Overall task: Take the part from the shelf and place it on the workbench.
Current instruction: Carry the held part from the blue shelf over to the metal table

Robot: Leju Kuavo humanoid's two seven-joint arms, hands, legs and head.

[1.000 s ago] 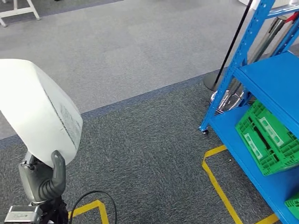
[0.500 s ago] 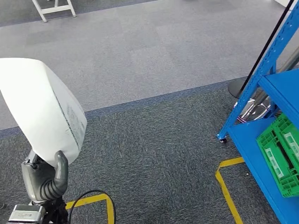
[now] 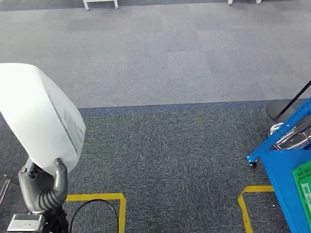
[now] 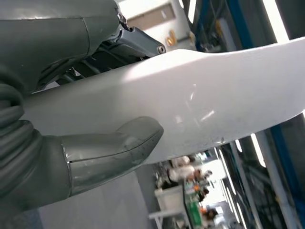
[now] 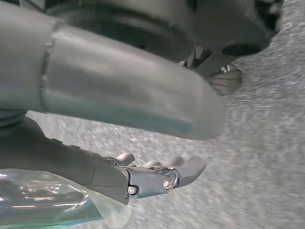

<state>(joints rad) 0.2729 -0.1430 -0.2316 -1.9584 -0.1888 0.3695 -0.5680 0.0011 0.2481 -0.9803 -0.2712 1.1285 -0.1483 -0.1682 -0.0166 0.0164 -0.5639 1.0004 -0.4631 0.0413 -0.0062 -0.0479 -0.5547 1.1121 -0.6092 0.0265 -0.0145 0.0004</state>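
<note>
The left hand (image 3: 43,187) holds the white part (image 3: 38,116) up high, so it stays safe while walking. The right hand (image 5: 151,176) holds nothing, fingers apart.

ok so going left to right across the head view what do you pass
left hand gripping the white part → yellow floor tape corner → second yellow tape corner → blue shelf → green crate at the right edge
</note>
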